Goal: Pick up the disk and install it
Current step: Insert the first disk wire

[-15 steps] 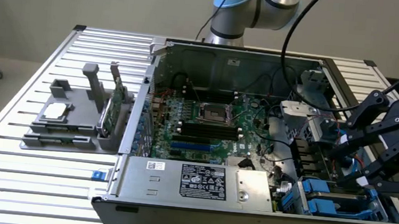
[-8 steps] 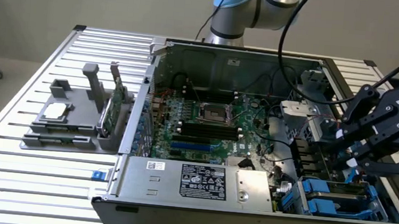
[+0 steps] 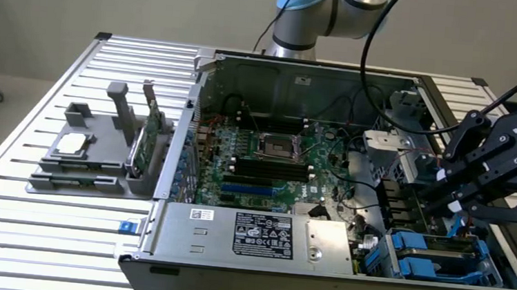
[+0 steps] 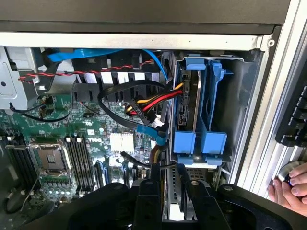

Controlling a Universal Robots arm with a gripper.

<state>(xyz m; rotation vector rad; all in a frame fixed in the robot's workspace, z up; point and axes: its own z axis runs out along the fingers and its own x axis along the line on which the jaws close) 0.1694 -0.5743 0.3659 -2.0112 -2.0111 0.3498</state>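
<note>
The open computer case [image 3: 196, 112] lies on the slatted table. My black gripper [image 3: 444, 208] reaches down into the case's drive corner at the exterior view's right. In the wrist view only parts of the case show between the gripper's fingers. The fingers stand partly closed, with a slim gap showing. Just beyond the fingertips, two blue carriers [image 4: 197, 140] sit upright in the drive bay [image 3: 439, 260] with a drive [image 4: 190, 103] between them.
Red, yellow and black cables [image 4: 144, 103] and a blue cable [image 4: 156, 136] run beside the bay. The motherboard [image 3: 267, 159] and power supply [image 3: 261, 235] take up the rest of the case. A grey stand [image 3: 91, 156] with a green card stands at the exterior view's left. A person's hand [image 4: 288, 184] rests outside the case.
</note>
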